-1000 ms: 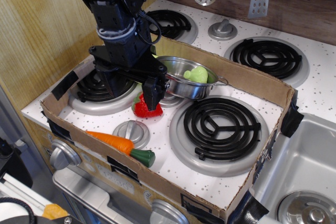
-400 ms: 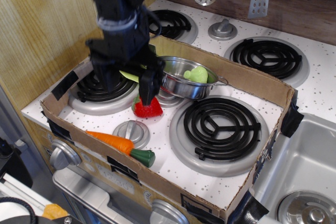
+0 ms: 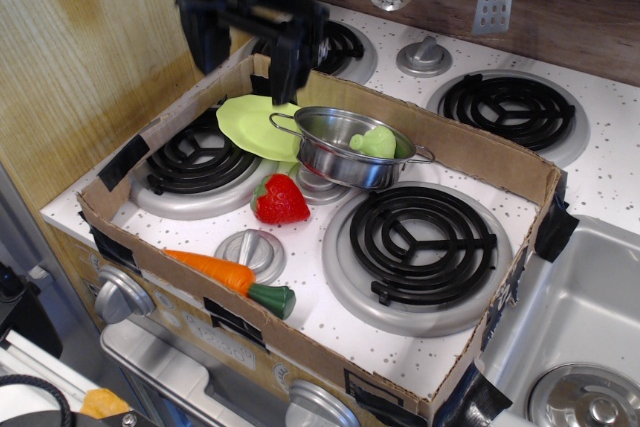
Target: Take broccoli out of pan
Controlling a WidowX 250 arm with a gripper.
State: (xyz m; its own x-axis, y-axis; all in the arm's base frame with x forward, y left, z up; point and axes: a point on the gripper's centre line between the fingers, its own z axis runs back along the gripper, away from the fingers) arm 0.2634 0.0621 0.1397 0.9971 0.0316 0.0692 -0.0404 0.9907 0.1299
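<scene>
The broccoli (image 3: 374,141), pale light green and lumpy, lies inside the pan (image 3: 340,157), a shiny steel pot with wire loop handles in the middle of the cardboard tray. My black gripper (image 3: 243,52) hangs high above the tray's back left corner, up and left of the pan and well apart from it. Its fingers (image 3: 281,65) point down with a wide gap between them and hold nothing.
A lime-green plate (image 3: 255,125) lies left of the pan. A red strawberry (image 3: 280,200) sits in front of it and a carrot (image 3: 225,274) lies near the tray's front wall (image 3: 300,347). Black burner coils (image 3: 420,237) fill the tray's right. A sink (image 3: 580,347) is at the right.
My gripper has risen and moved back, from low over the strawberry and left burner to high above the tray's back left corner. The plate and strawberry now show fully. Nothing else moved.
</scene>
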